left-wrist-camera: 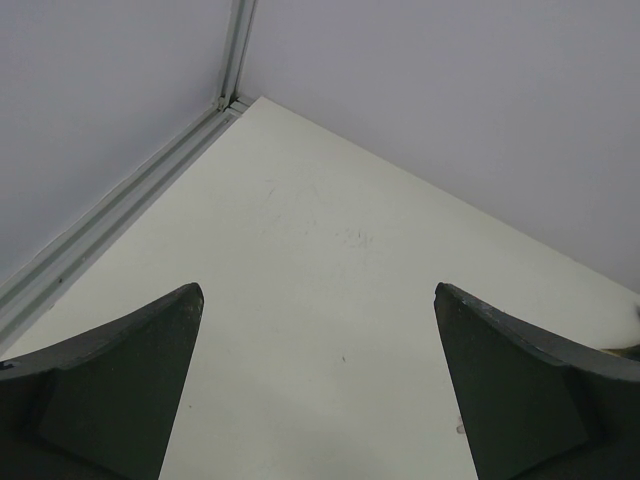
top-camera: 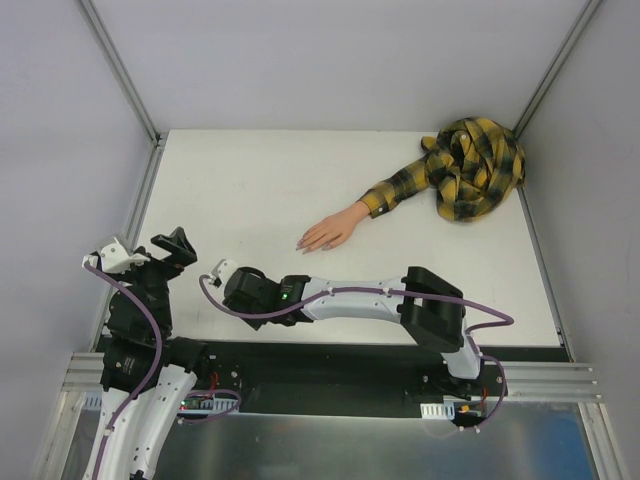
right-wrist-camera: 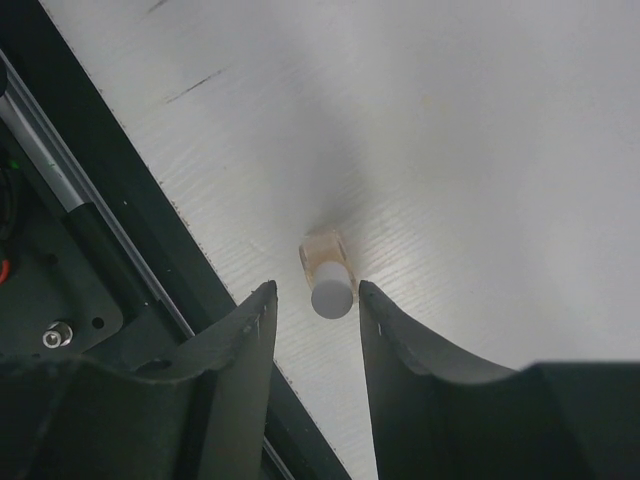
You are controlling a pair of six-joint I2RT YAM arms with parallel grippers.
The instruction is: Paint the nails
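The right gripper (right-wrist-camera: pixel 312 290) points down at the table (top-camera: pixel 250 190) with its fingers (right-wrist-camera: pixel 235 350) only a little way apart. A small beige bottle (right-wrist-camera: pixel 324 252) stands on the table right at their tips. Its white cap (right-wrist-camera: pixel 332 298) shows in the narrow gap between them, closer to the right-hand finger in that wrist view. I cannot tell whether either finger touches the cap, and nothing is clamped. Just to the left of these fingers in the wrist view runs the dark near edge of the table (right-wrist-camera: pixel 130 250).

The left gripper (left-wrist-camera: pixel 318 300) has its fingers (left-wrist-camera: pixel 120 380) spread wide, with nothing between them and only bare white table below. Beyond their tips the table runs to a corner where two grey walls (left-wrist-camera: pixel 450 90) meet.

The nails (top-camera: pixel 302 247) tip the fingers of a peach mannequin hand (top-camera: pixel 332 230) that lies flat, palm down, on the table. In the top view the hand sits farther out on the table than the right fingers and off to their right, near but clearly apart from them. It lies well to the right of the left fingers. The fingertips point back toward the two grippers. The nails are too small in this view to tell their colour for sure, though they look pale. A yellow and black plaid sleeve (top-camera: pixel 395 190) runs from the wrist away from both sets of fingers to a bunched heap of the same cloth (top-camera: pixel 475 168) in the far right corner
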